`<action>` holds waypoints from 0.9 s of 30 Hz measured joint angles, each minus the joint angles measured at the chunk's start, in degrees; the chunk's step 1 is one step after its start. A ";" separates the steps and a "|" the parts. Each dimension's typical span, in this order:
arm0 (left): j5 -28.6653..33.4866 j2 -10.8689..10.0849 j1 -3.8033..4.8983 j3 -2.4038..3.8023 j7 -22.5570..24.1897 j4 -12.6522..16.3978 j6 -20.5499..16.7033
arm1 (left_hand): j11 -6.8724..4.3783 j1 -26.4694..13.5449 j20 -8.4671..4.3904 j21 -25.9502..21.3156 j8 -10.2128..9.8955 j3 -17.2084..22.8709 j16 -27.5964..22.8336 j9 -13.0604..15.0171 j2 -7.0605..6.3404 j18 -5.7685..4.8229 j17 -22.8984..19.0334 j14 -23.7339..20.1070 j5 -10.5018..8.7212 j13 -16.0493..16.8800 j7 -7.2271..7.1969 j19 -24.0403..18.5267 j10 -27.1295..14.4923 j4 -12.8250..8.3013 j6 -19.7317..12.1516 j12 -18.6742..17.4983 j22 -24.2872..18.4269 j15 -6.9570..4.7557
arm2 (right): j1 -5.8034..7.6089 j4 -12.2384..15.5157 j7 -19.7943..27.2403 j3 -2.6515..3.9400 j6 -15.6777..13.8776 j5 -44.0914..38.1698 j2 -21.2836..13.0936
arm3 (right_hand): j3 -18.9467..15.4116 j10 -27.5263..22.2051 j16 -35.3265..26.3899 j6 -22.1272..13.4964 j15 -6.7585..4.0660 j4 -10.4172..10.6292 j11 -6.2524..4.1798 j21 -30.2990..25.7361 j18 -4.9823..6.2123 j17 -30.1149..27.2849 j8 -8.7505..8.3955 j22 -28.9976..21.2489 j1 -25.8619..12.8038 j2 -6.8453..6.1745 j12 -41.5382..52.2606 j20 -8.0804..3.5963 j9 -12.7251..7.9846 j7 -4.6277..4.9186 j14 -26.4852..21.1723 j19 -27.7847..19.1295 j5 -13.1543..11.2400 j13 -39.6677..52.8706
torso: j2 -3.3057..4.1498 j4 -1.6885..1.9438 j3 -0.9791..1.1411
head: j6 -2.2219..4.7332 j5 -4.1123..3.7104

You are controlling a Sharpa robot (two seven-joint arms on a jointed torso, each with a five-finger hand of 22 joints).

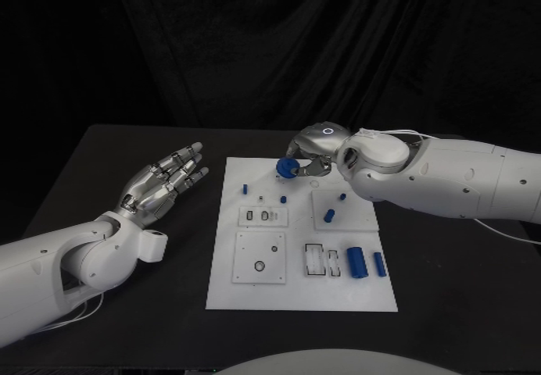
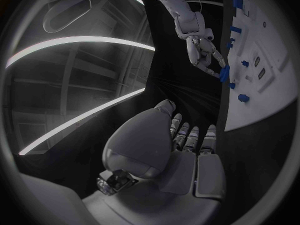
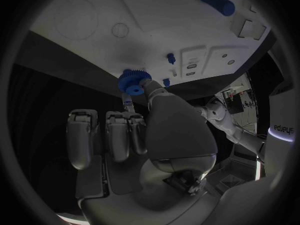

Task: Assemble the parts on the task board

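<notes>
1. Head view: your right hand (image 1: 313, 150) sits over the far edge of the board (image 1: 302, 297) and pinches a blue gear (image 1: 288, 167) in its fingertips, held above the board's far middle.
2. Head view: your left hand (image 1: 161, 183) is off the board's left side over the black table (image 1: 102, 156), fingers straight and close together, holding nothing.
3. Head view: on the board you have small blue pegs (image 1: 245, 188) near the far left, a short blue piece (image 1: 331, 216) on the right inset plate, and two blue cylinders (image 1: 356, 262) lying side by side at the near right.
4. Left wrist view: your left hand (image 2: 187, 140) shows its fingers extended, nothing in it. The right hand (image 2: 205, 52) is seen further off with the gear (image 2: 224, 73) at its fingertips, at the board's (image 2: 262, 105) edge.
5. Right wrist view: your right hand (image 3: 144, 130) has the gear (image 3: 132, 82) pinched at its fingertips, just by the board's (image 3: 156, 15) edge; other fingers curl down. A blue cylinder (image 3: 217, 1) lies well apart on the board, two small pegs (image 3: 170, 58) stand near the gear.
</notes>
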 measured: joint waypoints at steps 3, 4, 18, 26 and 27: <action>0.00 0.12 0.00 0.00 0.00 0.06 0.07 | 0.00 0.00 0.00 0.00 0.00 0.00 0.00 0.00 0.00 0.00 0.00 0.00 0.00 0.00 0.00 0.00 0.00 0.00 0.00 0.00 0.00 0.00 | -0.58 -1.25 0.09 0.00 0.43 -0.02 1.47 | 0.00 0.00 0.00 0.00 0.00 0.00 0.00 0.00 0.00 0.00 0.01 0.00 -0.15 -0.15 0.00 0.00 0.00 -0.01 0.00 0.00 -0.02 0.00 | 0.00 0.05 0.02 | 0.01 -0.04; 0.00 0.12 0.00 0.00 0.00 0.14 0.10 | 0.00 0.00 0.00 0.00 0.00 0.00 0.00 0.00 0.00 0.00 0.00 0.00 0.00 0.00 0.00 0.00 0.00 0.00 0.00 0.00 0.00 0.00 | -0.80 -1.69 0.12 -0.01 0.59 -0.02 1.95 | 0.00 0.00 0.00 -0.01 0.00 0.00 0.00 0.00 0.00 0.00 0.03 0.00 -0.15 -0.15 0.00 0.00 0.00 -0.02 0.00 0.00 -0.18 0.00 | 0.00 0.07 0.02 | 0.01 -0.04; 0.00 0.15 0.00 0.00 0.00 0.08 0.29 | 0.00 0.00 0.00 0.00 0.00 0.00 0.00 0.00 0.00 0.00 0.00 -0.22 0.00 0.00 0.00 0.00 0.00 0.00 0.00 0.25 -0.01 0.21 | -1.59 -4.22 0.40 0.06 1.41 -0.07 4.26 | 0.15 0.00 0.00 -0.40 0.00 0.16 0.01 -0.07 0.00 0.03 2.05 -0.01 -0.74 -0.74 0.00 0.00 0.03 -0.46 0.00 0.00 -0.74 0.00 | -0.04 0.11 0.01 | -0.53 0.03; 0.00 0.27 0.00 0.00 0.00 -0.06 0.38 | 0.00 0.00 0.00 0.00 0.00 0.00 0.00 0.00 0.00 0.00 0.00 -0.22 0.00 0.00 0.00 0.00 0.00 0.00 0.00 0.25 -0.01 0.21 | -1.67 -4.45 0.65 0.06 1.49 -0.08 4.56 | 1.85 -0.02 0.00 -4.33 0.00 0.72 0.43 -0.95 0.00 0.04 -2.61 0.04 -0.75 -0.73 0.00 0.00 11.67 -3.09 0.00 0.00 -1.18 0.00 | -0.03 0.08 0.02 | -0.71 0.04; 0.00 0.27 0.00 0.00 0.00 -0.11 0.39 | 0.00 0.00 0.00 0.00 0.00 0.00 0.00 0.00 0.00 0.00 0.00 -0.22 0.00 0.00 0.00 0.00 0.00 0.00 0.00 0.25 -0.01 0.21 | -1.72 -4.46 0.69 0.03 1.54 -0.09 4.58 | 2.13 -0.02 0.00 -5.28 0.00 0.82 0.43 -1.00 0.00 0.04 -3.36 0.04 -0.75 -0.73 0.00 0.00 16.04 -3.03 0.00 0.00 -1.39 0.00 | -0.03 0.05 0.03 | -0.71 0.08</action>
